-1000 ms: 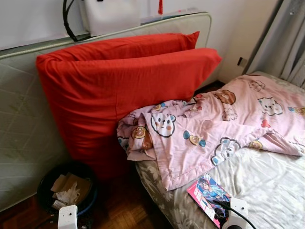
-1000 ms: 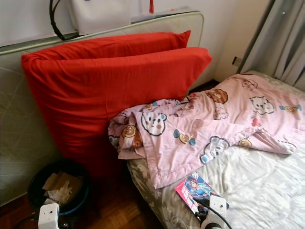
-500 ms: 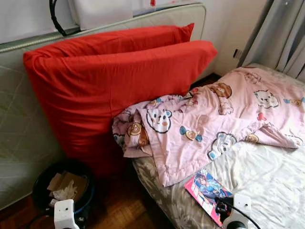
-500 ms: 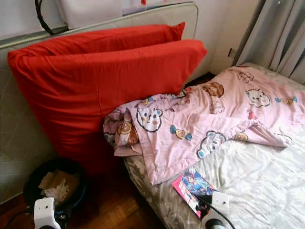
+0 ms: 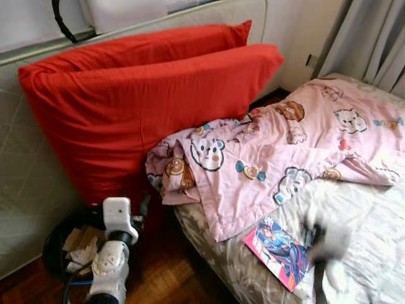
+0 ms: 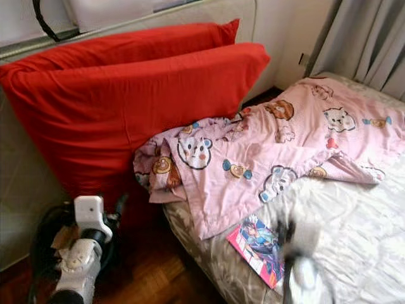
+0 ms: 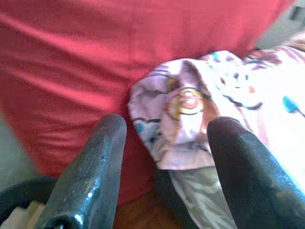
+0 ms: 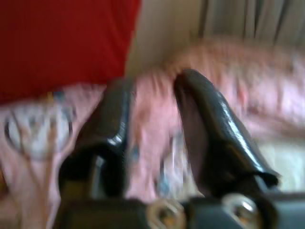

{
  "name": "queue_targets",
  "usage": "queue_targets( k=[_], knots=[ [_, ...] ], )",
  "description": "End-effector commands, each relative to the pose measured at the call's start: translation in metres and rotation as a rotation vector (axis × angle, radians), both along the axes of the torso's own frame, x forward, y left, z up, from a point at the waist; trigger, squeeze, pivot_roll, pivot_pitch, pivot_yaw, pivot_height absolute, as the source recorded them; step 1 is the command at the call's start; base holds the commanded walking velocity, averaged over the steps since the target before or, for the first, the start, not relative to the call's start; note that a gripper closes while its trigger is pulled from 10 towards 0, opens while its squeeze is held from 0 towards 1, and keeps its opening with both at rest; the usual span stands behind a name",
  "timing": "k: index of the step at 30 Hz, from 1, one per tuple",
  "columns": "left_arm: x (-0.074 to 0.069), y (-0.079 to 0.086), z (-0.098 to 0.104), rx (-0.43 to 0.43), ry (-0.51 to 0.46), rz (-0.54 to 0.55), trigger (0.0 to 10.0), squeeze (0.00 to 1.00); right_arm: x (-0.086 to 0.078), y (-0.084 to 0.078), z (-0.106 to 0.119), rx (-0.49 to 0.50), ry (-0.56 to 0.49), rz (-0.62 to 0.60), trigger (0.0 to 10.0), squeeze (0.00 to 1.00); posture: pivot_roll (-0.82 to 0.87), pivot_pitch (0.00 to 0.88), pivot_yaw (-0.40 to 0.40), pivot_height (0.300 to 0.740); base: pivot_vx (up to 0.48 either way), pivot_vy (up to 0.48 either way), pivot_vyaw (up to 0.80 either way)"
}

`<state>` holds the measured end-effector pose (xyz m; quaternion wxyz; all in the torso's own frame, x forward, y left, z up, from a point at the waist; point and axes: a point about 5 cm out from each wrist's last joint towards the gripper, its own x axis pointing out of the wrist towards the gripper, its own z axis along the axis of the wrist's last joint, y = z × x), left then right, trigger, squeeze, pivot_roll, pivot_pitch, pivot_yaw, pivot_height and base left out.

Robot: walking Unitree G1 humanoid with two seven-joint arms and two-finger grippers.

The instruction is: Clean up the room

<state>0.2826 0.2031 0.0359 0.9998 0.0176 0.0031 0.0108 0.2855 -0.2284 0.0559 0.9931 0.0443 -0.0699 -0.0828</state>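
Left hand (image 7: pixel 164 157), fingers apart, points at the soft, light pink quilt (image 5: pixel 278 158), best pinched at its bunched corner beside the red pillows (image 5: pixel 145 107)

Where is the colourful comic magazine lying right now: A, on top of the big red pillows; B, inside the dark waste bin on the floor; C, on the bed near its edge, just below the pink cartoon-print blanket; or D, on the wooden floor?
C: the colourful comic magazine lies flat on the bed near its edge, beside the hem of the pink cartoon-print blanket.
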Motion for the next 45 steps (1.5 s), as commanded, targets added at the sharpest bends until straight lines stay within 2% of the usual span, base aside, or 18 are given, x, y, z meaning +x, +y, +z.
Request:
queue_targets(
  k=[1,5,11,25,26,27,37,38,39,45],
  knots=[
    [-0.006,0.005,-0.001,0.020,0.007,-0.003,10.0,0.00,-0.022,0.003,-0.023,0.036,0.066,-0.027,10.0,0.00,0.01,0.074,0.027,0.740,0.000,0.000,0.00],
    [-0.023,0.004,-0.004,0.043,-0.001,-0.040,10.0,0.00,-0.029,0.003,-0.015,0.017,0.020,-0.011,10.0,0.00,0.03,0.104,0.010,0.740,0.000,0.000,0.00],
    [-0.039,0.006,-0.004,0.043,-0.016,-0.009,10.0,0.00,-0.041,0.004,-0.008,0.010,0.011,-0.001,10.0,0.00,0.03,0.148,-0.021,0.740,0.000,0.000,0.00],
    [-0.047,0.003,0.017,0.054,-0.032,-0.051,10.0,0.00,-0.059,0.010,-0.005,0.010,0.076,-0.002,10.0,0.00,0.03,0.219,-0.035,0.740,0.000,0.000,0.00],
    [-0.049,0.003,0.017,0.053,-0.030,-0.050,10.0,0.00,-0.060,0.010,-0.005,0.015,0.076,-0.001,10.0,0.10,0.03,0.221,-0.036,0.740,0.000,0.000,0.00],
    [-0.049,0.003,0.017,0.053,-0.027,-0.051,10.0,0.00,-0.061,0.010,-0.005,0.020,0.076,-0.002,10.0,1.00,0.04,0.224,-0.038,0.740,0.000,0.000,0.00],
    [-0.048,-0.002,0.022,0.041,-0.022,-0.052,10.0,0.00,-0.060,0.008,-0.003,0.038,0.090,-0.029,10.0,1.00,0.04,0.216,-0.033,0.740,0.000,0.000,0.00],
    [-0.048,-0.002,0.023,0.040,-0.024,-0.052,10.0,0.00,-0.060,0.007,-0.002,0.042,0.092,-0.035,10.0,0.94,0.04,0.213,-0.032,0.740,0.000,0.000,0.00],
    [-0.048,-0.002,0.024,0.038,-0.025,-0.050,10.0,0.00,-0.060,0.007,-0.002,0.045,0.093,-0.039,10.0,0.00,0.05,0.209,-0.031,0.740,0.000,0.000,0.00],
    [-0.052,-0.008,0.026,0.018,-0.022,-0.055,10.0,0.00,-0.059,0.010,-0.003,0.064,0.102,-0.033,10.0,0.00,0.05,0.191,-0.027,0.740,0.000,0.000,0.00]
  ],
)
